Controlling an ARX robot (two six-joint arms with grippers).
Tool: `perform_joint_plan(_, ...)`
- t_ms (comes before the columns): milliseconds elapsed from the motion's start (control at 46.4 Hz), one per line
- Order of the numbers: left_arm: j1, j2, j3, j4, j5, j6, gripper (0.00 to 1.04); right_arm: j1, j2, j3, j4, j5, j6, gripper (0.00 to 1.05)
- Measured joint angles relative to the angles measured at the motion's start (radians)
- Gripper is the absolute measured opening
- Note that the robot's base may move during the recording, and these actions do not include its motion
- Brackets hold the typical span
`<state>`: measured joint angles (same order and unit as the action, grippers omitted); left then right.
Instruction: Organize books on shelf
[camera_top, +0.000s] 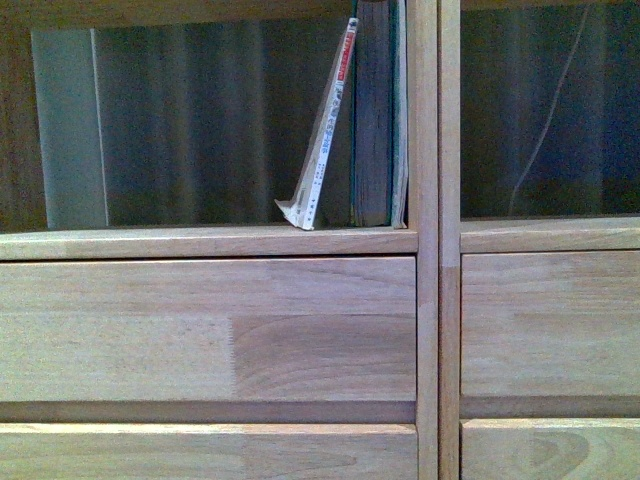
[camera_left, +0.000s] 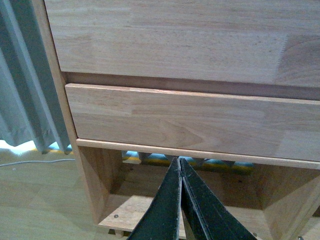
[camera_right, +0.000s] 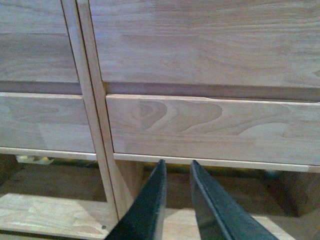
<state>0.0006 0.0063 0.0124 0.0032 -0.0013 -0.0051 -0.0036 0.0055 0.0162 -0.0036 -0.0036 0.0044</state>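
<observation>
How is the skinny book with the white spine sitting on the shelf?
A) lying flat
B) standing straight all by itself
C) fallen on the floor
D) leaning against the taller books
D: the skinny booklet tilts with its top resting on the taller green books, its foot out on the shelf board.

Dim, bluish, soft-focus views — compartments shadowed, wood evenly lit.

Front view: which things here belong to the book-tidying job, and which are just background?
Job:
- thin booklet, leaning against the upright books
- upright books
- shelf
- left gripper, shut, empty
- right gripper, slightly open, empty

Background:
- drawer fronts
- curtain behind
- hanging cable
</observation>
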Motion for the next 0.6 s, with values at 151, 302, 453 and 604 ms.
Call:
perform_joint_plan(151,0.000,0.000,0.000,0.000,0.000,0.000,0.26,0.000,0.000,0.000,0.000,0.000,0.000,0.53)
perform_joint_plan(302,0.000,0.000,0.000,0.000,0.000,0.000,0.59,0.000,0.000,0.000,0.000,0.000,0.000,0.85)
perform_joint_plan(453,0.000,0.000,0.000,0.000,0.000,0.000,0.91,0.000,0.000,0.000,0.000,0.000,0.000,0.97)
perform_joint_plan(604,0.000,0.000,0.000,0.000,0.000,0.001,0.97,0.000,0.000,0.000,0.000,0.000,0.000,0.98)
